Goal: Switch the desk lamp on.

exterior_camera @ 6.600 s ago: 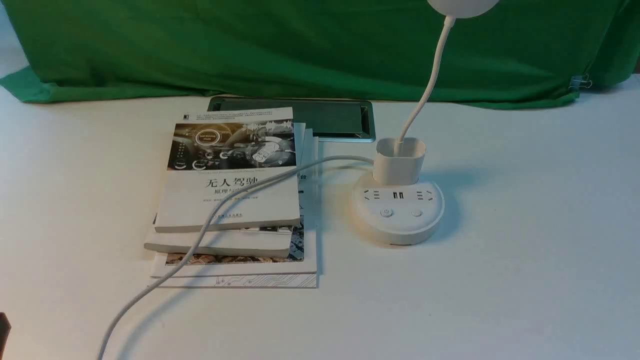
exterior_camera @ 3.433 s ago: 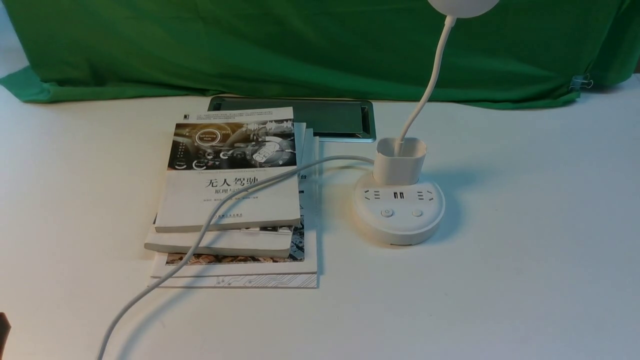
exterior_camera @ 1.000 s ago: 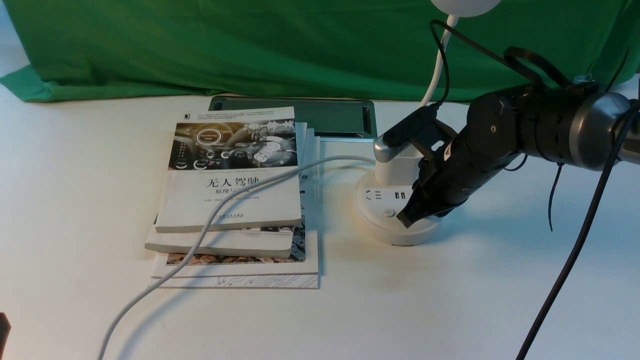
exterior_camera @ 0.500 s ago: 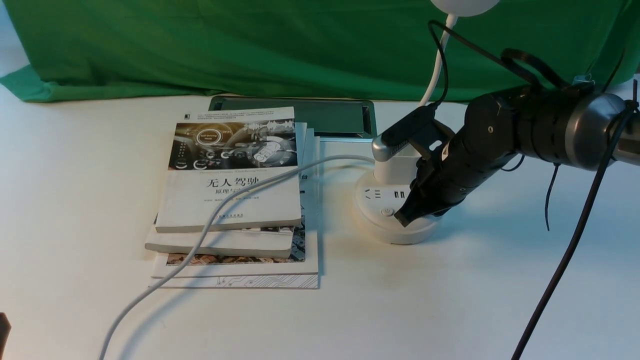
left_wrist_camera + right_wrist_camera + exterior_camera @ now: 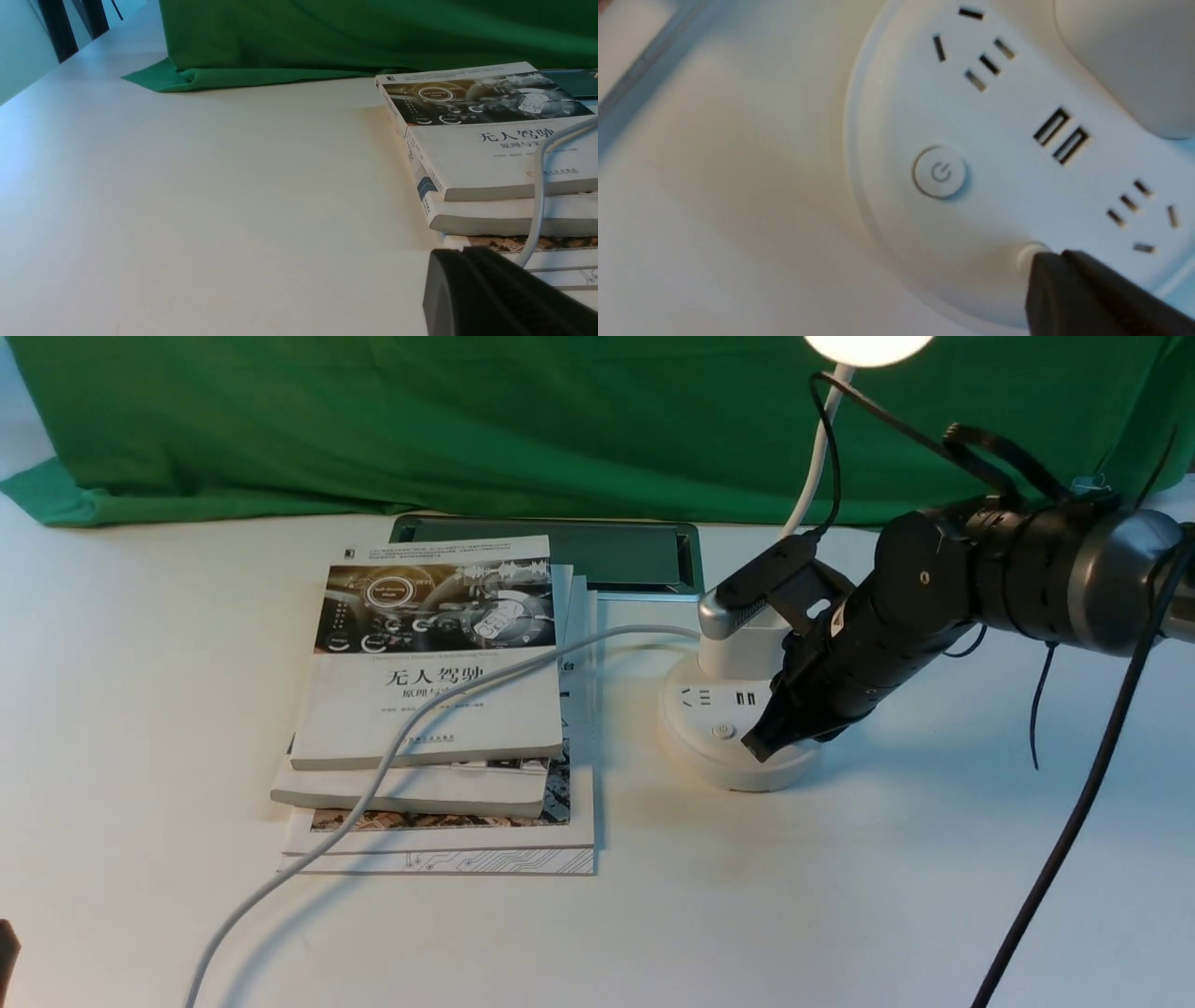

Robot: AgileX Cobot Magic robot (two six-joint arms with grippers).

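Observation:
The white desk lamp's round base (image 5: pixel 709 751) sits right of the books, with its cup holder (image 5: pixel 742 653), thin neck (image 5: pixel 810 476) and round head (image 5: pixel 868 347), which glows bright. My right gripper (image 5: pixel 758 747) is shut, its tip over the base's right button. In the right wrist view the shut tip (image 5: pixel 1048 261) covers most of that button (image 5: pixel 1024 256), beside the power button (image 5: pixel 941 172), USB ports (image 5: pixel 1059 135) and sockets. My left gripper (image 5: pixel 448 261) is shut and empty, low over the table near the books.
A stack of books (image 5: pixel 434 709) lies left of the lamp, with the lamp's white cord (image 5: pixel 373 784) running across it to the front edge. A dark green tray (image 5: pixel 597 555) lies behind the books. A green cloth (image 5: pixel 467 420) covers the back.
My right arm came in from the right and set its shut tip on the base's right button. The lamp head, dull before, now glows. The gripper tip has moved slightly right since half a second ago.

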